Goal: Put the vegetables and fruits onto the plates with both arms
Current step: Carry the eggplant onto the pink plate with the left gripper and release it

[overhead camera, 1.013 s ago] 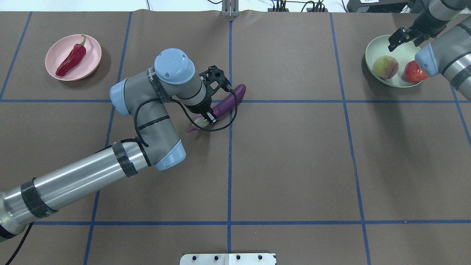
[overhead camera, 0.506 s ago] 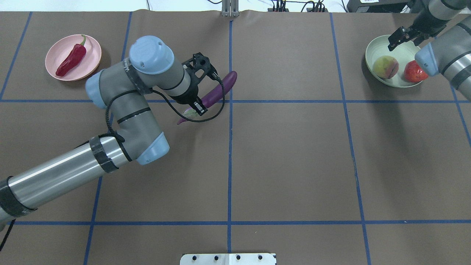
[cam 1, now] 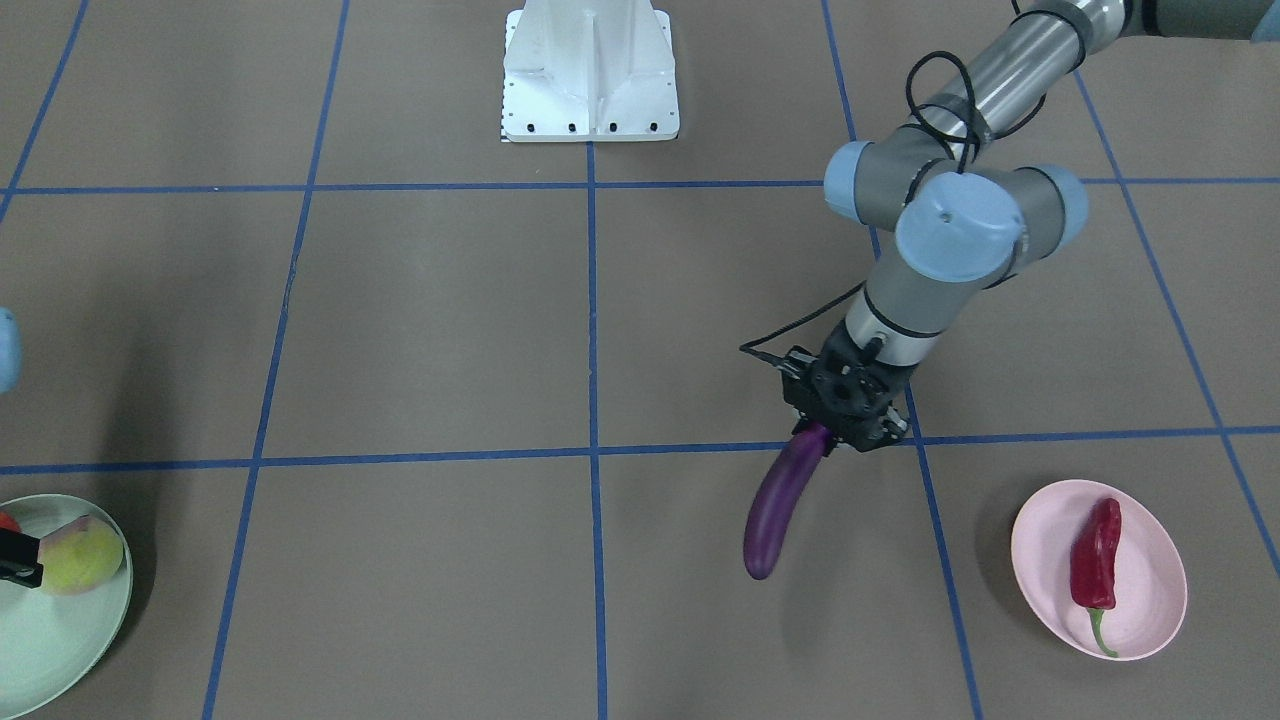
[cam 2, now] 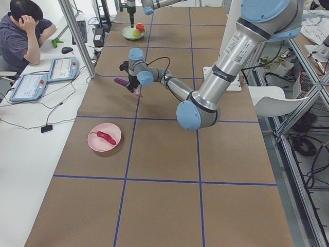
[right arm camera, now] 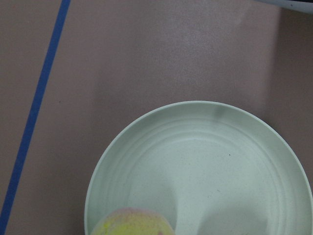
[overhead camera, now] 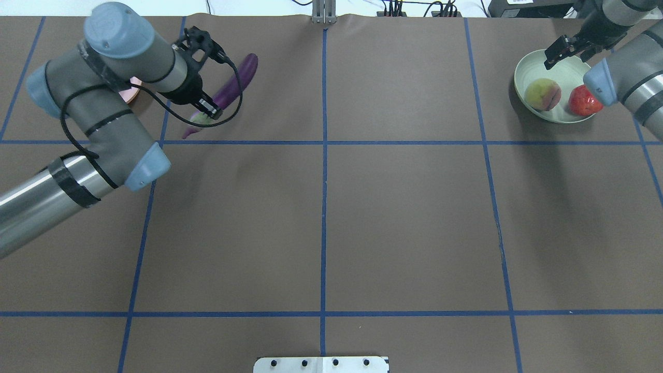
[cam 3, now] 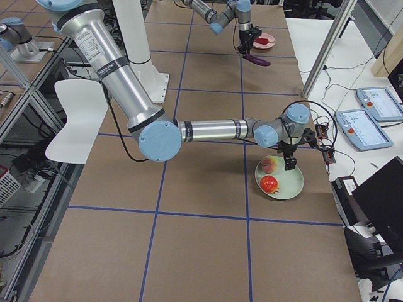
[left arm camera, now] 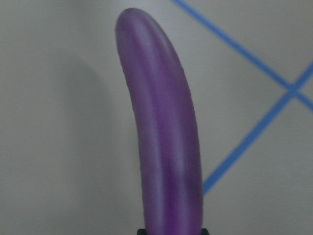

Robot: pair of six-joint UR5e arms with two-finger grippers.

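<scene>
My left gripper [overhead camera: 206, 109] is shut on the purple eggplant [overhead camera: 236, 82] near its green cap and holds it above the table. It also shows in the front view [cam 1: 838, 432], with the eggplant [cam 1: 775, 505] hanging left of the pink plate [cam 1: 1040, 545]. The red chili [cam 1: 1096, 560] lies on that plate. The left wrist view shows the eggplant [left arm camera: 164, 142] over bare table. My right gripper [overhead camera: 558, 52] is open and empty over the far rim of the mint plate [overhead camera: 570, 72], which holds the peach [overhead camera: 542, 94] and the red fruit [overhead camera: 582, 101].
In the overhead view my left arm covers most of the pink plate [overhead camera: 132, 94]. The white base block [cam 1: 590, 70] stands at the robot's edge. A seated operator [cam 2: 23, 36] and tablets [cam 2: 64, 68] are beside the table's far side. Blue tape lines cross the brown table.
My left arm has carried the eggplant left and farther from the robot, to beside the pink plate, and now hides that plate in the overhead view. The right gripper has barely moved.
</scene>
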